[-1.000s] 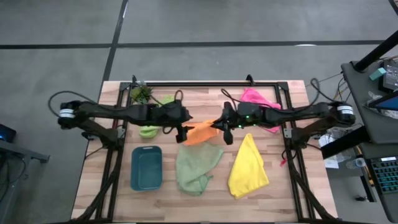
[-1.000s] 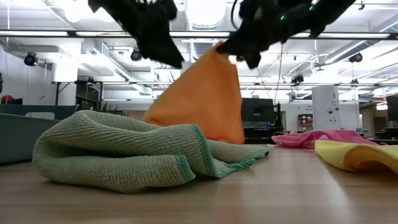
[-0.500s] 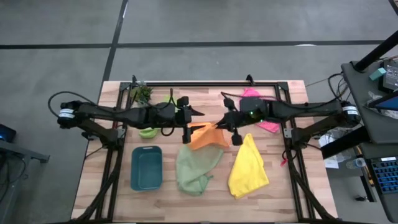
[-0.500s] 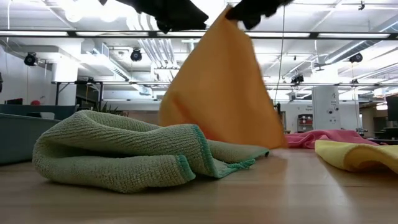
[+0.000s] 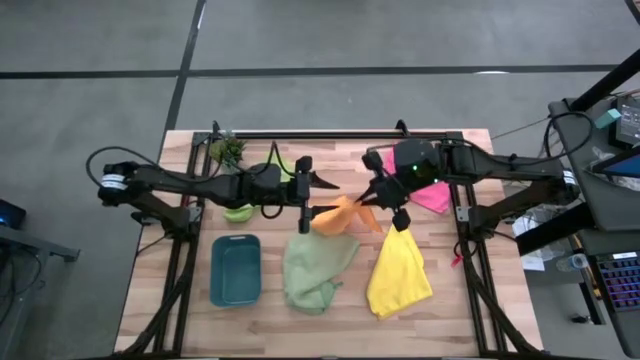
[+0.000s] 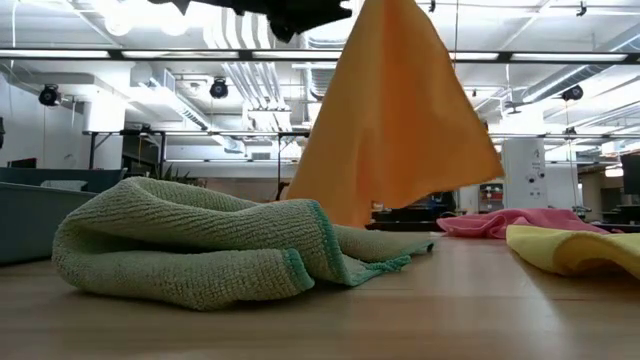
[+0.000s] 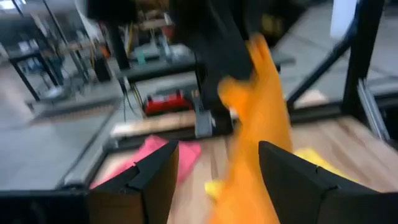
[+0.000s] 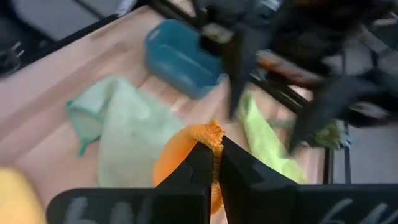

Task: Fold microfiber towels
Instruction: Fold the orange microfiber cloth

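Right gripper [image 8: 212, 163] has its fingers clamped together on a bunched corner of the orange towel [image 5: 338, 215], holding it lifted above the pale sage green towel [image 5: 315, 268]; in the low view the orange cloth hangs as a wide draped sheet with its lower edge just behind the sage one. Left gripper [image 7: 214, 177] sits level beside the orange towel on its plant side, fingers apart, cloth hanging between or just past them; contact cannot be told. Yellow towel [image 5: 400, 268] lies flat-ish next to the sage towel, away from the teal tray [image 5: 236, 270]. Pink towel [image 5: 432, 196] is behind the yellow one, partly under the right arm. Lime green towel [image 5: 240, 211] is crumpled behind the tray, near the potted plant [image 5: 226, 150]. All rest on the table [image 5: 470, 310] except the orange one. Handling judgement: light, limp, grippy microfibre, no stiffness, sags and swings from one pinch point. Best hold is a second corner or the adjacent hem, pinched near the edge, so the sheet can be stretched flat before folding.
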`<control>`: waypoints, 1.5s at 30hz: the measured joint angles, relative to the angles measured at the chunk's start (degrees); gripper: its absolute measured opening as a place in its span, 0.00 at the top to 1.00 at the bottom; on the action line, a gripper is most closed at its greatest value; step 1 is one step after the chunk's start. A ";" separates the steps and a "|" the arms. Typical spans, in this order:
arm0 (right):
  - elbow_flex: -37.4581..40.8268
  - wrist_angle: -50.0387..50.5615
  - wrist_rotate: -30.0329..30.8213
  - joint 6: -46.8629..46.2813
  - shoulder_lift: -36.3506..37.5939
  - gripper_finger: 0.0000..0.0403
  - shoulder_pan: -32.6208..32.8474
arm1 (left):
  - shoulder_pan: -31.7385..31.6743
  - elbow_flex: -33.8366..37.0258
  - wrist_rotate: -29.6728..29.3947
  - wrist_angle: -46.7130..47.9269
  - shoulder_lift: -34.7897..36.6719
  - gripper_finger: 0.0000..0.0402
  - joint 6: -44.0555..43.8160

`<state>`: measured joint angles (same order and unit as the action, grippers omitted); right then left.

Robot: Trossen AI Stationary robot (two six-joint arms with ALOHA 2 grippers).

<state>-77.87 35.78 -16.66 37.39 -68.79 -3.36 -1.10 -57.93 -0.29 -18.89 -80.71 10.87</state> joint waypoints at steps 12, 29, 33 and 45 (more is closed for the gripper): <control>2.74 -2.16 0.49 -5.23 -1.91 0.98 -0.04 | 0.04 -0.05 4.53 -2.81 -3.42 0.48 -2.87; 2.61 -1.87 10.47 -7.46 -5.36 0.98 -0.04 | 0.26 0.33 4.80 0.40 -3.71 0.48 -3.08; 2.63 -1.77 10.36 -8.47 -6.62 0.98 -0.02 | 0.26 0.33 4.44 0.33 -3.71 0.48 -3.08; 1.28 -2.39 11.27 -11.40 -8.59 0.98 -0.06 | 0.35 0.20 0.48 0.46 -4.82 0.48 -3.05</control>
<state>-76.59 33.39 -5.39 25.99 -77.38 -3.41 -0.75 -57.74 0.19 -18.43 -85.54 7.81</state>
